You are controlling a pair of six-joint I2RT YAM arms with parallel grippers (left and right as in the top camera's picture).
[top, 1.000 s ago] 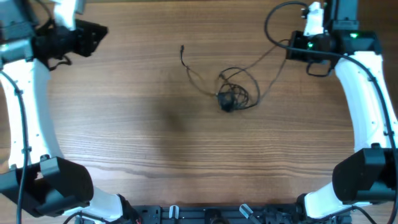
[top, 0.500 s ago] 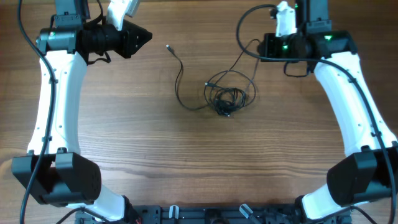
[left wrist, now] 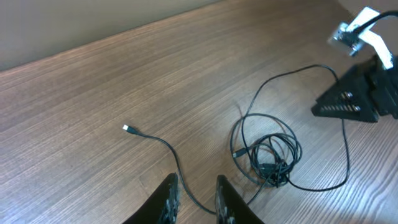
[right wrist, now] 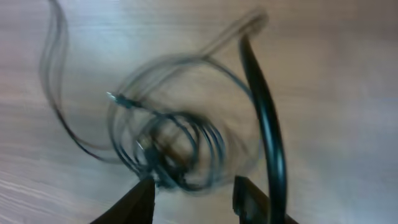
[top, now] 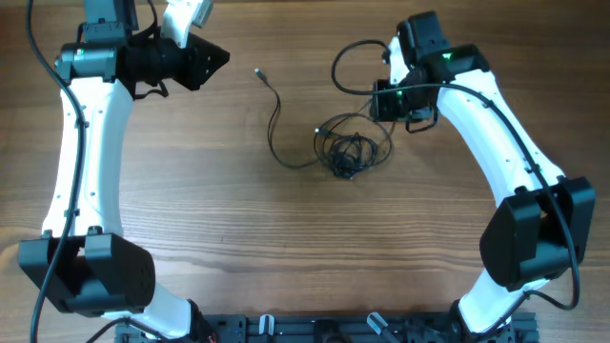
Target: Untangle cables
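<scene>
Overhead, the right gripper [right wrist: 194, 193] is being brought inward, closer than half a second ago, and is being held over the cables [top: 348, 152], jaws now parted, gripping nothing. The tangle is lying mid-table [top: 238, 219]. The left gripper [left wrist: 196, 198] is being held narrowly apart, empty.

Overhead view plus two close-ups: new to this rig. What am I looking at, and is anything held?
Two white robot arms stand at a wooden table. The wide picture looks straight down; the other two come from a camera on each wrist, that arm's own fingers at the bottom edge. On the table lies a tangle of thin black cables, one plug end trailing out. The left gripper and the right gripper are both open and hold nothing; the right one hangs over the tangle.
</scene>
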